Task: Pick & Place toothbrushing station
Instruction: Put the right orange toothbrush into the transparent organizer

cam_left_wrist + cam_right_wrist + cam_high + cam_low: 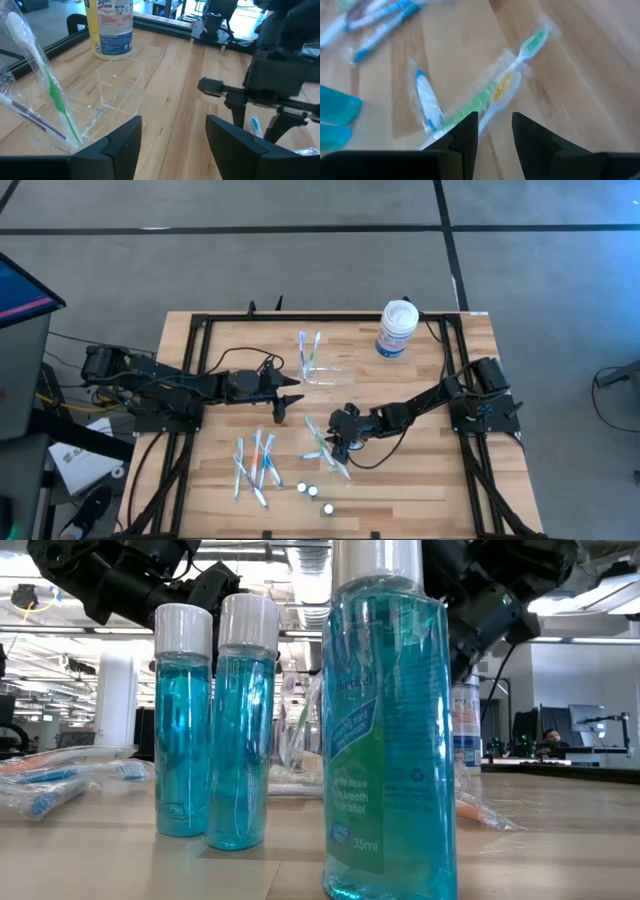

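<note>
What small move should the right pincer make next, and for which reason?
Probably lower the right pincer straight down and close it on the wrapped green toothbrush. Its jaws are open and hang above that toothbrush, which lies flat on the table, outside the clear organizer. The left pincer waits open beside the organizer.

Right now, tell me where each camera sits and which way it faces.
High view: above the table, looking straight down; both arms show, left end effector, right end effector.
Low view: at table-top height, behind three mouthwash bottles; arms overhead.
Left wrist view: on the left arm, facing the clear organizer and white jar; its own open fingers show.
Right wrist view: on the right arm, facing wrapped toothbrushes; own fingers show.
High and left wrist views share the jar.
</note>
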{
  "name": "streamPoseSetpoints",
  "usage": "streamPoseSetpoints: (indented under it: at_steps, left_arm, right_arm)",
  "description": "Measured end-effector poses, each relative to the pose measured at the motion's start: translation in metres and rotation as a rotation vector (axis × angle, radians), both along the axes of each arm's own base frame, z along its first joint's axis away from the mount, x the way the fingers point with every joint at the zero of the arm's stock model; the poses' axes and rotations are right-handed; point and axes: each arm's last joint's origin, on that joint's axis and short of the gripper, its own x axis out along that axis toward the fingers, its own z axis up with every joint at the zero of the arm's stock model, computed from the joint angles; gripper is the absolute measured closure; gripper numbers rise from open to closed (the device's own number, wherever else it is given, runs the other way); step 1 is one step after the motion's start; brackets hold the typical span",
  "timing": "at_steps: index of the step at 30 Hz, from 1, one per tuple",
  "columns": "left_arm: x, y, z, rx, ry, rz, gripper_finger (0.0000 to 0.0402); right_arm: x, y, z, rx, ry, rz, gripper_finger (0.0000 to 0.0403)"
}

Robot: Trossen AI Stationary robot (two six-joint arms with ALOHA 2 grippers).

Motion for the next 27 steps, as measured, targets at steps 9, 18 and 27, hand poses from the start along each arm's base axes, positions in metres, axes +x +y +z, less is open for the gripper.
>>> streamPoseSetpoints:
  at_steps: [9,18,27]
  left_arm:
    - [0.0000,0.0001,0.0000,0.000,0.000,0.000,0.0189]
    - [0.0000,0.0001,0.0000,0.000,0.000,0.000,0.0189]
    - [0.0000,0.0001,0.0000,-0.003,-0.001,0.002,0.0189]
  right_arm:
    - [0.0017,0.0006,0.0025,0.013,-0.026,0.001,0.0290]
    - [0.0015,0.0006,0.0023,0.023,-0.022,-0.009,0.0290]
    - [0.0014,0.0010,0.0023,0.026,-0.023,-0.010,0.0290]
